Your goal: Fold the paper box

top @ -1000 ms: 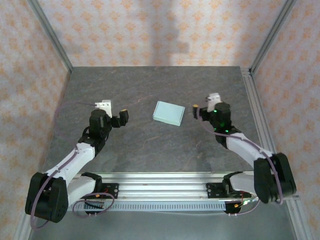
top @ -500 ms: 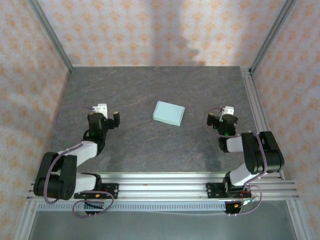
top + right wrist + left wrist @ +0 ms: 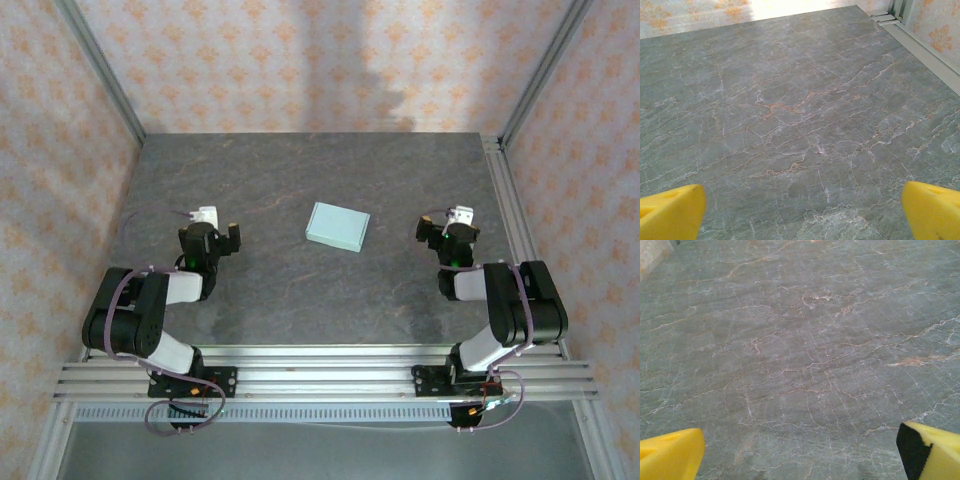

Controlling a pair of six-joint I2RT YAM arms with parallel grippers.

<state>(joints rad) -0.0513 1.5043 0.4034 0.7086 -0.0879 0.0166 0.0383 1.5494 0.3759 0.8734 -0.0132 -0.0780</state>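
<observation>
- I've pulled the right gripper point(image 3: 430, 229) back. A second ago its tip sat just beside the right edge of the paper box point(image 3: 337, 227); now the box lies well off to its left.
- The right arm point(image 3: 510, 300) went from stretched out to folded up over its base. Most of that came in the first half second, with only a slight shift since.
- The left gripper point(image 3: 226, 238) backed off too, so the box is now farther to its right.
- The left arm point(image 3: 140, 315) folded in stages, and its elbow now sits close behind the gripper.
- The shadow point(image 3: 385, 92) on the back wall point(image 3: 250, 60) drifted right.
</observation>
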